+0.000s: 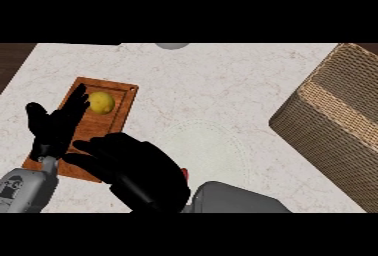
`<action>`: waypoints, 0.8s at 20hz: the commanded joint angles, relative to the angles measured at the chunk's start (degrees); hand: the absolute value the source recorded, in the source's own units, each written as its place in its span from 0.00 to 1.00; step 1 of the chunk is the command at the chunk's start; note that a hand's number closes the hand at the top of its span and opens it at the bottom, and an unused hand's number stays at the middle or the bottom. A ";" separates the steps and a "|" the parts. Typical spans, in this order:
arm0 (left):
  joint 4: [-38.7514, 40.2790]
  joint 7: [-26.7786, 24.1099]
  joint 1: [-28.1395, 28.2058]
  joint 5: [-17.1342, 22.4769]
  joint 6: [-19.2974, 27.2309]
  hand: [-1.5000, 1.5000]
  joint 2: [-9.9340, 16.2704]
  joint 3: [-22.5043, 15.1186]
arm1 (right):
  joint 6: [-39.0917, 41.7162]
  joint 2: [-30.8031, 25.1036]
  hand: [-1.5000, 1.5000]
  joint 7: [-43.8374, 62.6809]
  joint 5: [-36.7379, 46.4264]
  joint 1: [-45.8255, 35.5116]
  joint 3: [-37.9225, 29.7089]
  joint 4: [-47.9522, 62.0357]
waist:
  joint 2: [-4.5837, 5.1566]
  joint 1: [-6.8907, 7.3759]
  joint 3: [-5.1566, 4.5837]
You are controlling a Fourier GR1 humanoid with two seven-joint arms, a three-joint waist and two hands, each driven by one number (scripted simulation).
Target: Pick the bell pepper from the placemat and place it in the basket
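Two black hands show at the lower left of the head view. Our right hand [136,172] is open, its fingers stretched out to the left; a sliver of red [184,173] peeks out at its right side, and we cannot tell for sure that this is the bell pepper, though it has that colour. The hand hangs over the near right edge of a brown wooden board [122,107], partly covering it. Our left hand [57,125] stands open with straight fingers pointing up, over the board's left side, at rest. On the board's far half lies a yellow round fruit [100,102], just beside the left hand's fingertips. The board sits on the left part of the pale marble counter [221,80]. Just right of our right hand we make out a faint whitish round placemat [214,145] near the counter's middle. The wicker basket [336,120] stands at the counter's right edge, well apart from both hands.
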 commanded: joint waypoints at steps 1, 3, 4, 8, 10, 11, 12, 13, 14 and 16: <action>0.93 1.14 -1.03 0.69 -0.19 0.50 0.54 1.33 | 4.49 2.02 0.00 18.23 2.82 -8.26 3.96 1.32 | -0.74 -1.26 -0.01; 0.78 0.64 0.07 0.59 -0.77 0.50 0.51 0.85 | 8.80 2.06 0.00 24.92 5.56 -13.90 1.98 4.13 | -1.10 -1.42 -0.09; 1.61 1.01 0.36 1.40 -1.43 0.50 1.41 1.88 | 11.07 2.07 0.00 27.85 8.30 -16.26 2.24 5.12 | -1.45 -2.00 -0.16; 0.91 -0.64 2.28 2.07 -1.84 0.50 1.27 2.71 | 21.27 2.10 0.00 41.64 9.34 -25.40 -1.46 7.22 | -1.40 -1.75 -0.03; 1.97 0.64 -1.02 1.87 -1.28 0.50 0.77 2.89 | 27.72 2.10 0.00 47.44 3.95 -30.91 -4.72 4.74 | -0.95 -2.51 0.04; 2.73 -1.08 0.65 1.99 -2.83 0.50 1.17 2.97 | 28.89 2.11 0.00 49.19 1.11 -32.55 -5.30 6.28 | -0.45 -1.47 0.04; 1.24 0.39 0.17 1.47 -2.11 0.50 0.40 1.83 | 31.45 2.10 0.00 50.57 -2.56 -33.26 -5.95 6.34 | -0.42 -1.42 0.12; 1.75 -0.43 0.26 1.06 -1.46 0.50 0.46 2.38 | 34.43 2.10 0.00 51.48 -5.69 -34.47 -7.56 6.09 | -0.45 -1.71 0.12; 2.51 -0.99 -0.52 1.14 -1.54 0.50 0.38 2.91 | 35.52 2.10 0.00 51.24 -8.81 -33.40 -7.86 6.92 | -0.21 -2.07 0.13; 1.99 0.56 -0.50 1.47 -1.54 0.50 0.48 2.87 | 37.49 2.09 0.00 54.71 -15.36 -34.61 -9.09 4.44 | -0.55 -2.32 0.18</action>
